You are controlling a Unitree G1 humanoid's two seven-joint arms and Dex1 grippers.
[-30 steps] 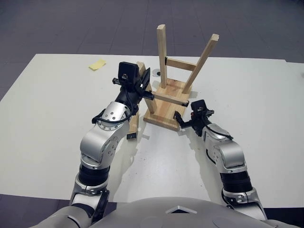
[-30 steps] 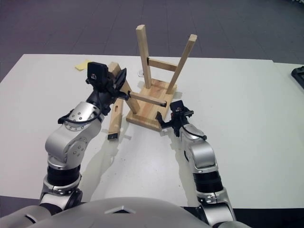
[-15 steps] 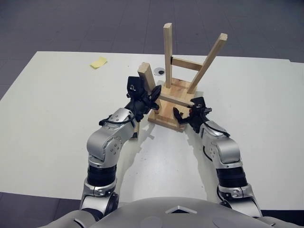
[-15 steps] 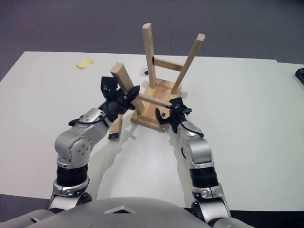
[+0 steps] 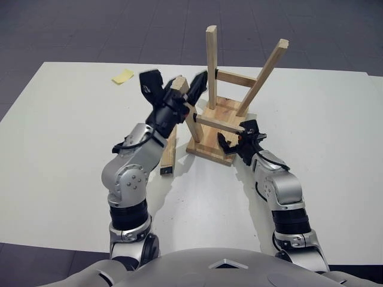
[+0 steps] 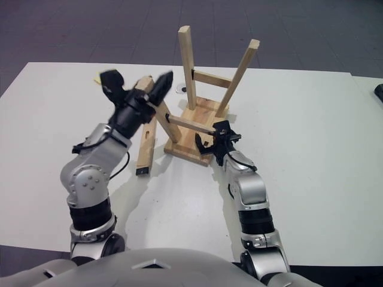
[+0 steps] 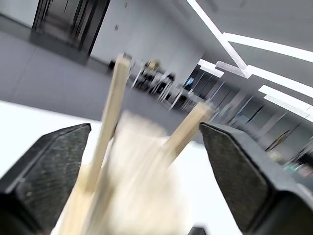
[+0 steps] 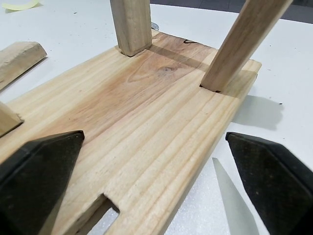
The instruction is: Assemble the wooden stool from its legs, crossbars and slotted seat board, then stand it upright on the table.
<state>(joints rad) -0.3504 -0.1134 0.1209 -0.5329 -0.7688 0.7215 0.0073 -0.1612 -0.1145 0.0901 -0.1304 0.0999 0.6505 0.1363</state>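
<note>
Nearest you, the fourth leg (image 5: 169,152) is lying loose on the table (image 5: 60,149), just left of the upturned seat board (image 5: 209,142). It is untouched, so the frame is one leg short.

Your right gripper (image 5: 234,139) is keeping its place at the board's near edge. Its jaws are spread wide to either side of the corner and are gripping nothing. In the right wrist view an empty slot is showing in that near edge, which is likely where the loose leg is going.

Just behind, the third leg (image 5: 188,113) is standing in the board and leaning left. A crossbar (image 5: 218,124) is running from it toward your right gripper, with its free end unsupported.

Here is the change: half a second ago your left gripper (image 5: 175,78) was clamped low on that leg, near the crossbar. Now it is lifted to the leg's top with its jaws wide apart on either side, holding nothing. The leg is staying up by itself, so it is probably seated, though you cannot see how deeply.

Farther back, the two far legs (image 5: 210,60) (image 5: 267,69) are standing joined by their own crossbar (image 5: 234,78). A yellow sticky note (image 5: 123,76) is sitting at the far left.

You are probably freeing the left arm for the loose leg, and the flip upright is still waiting.
</note>
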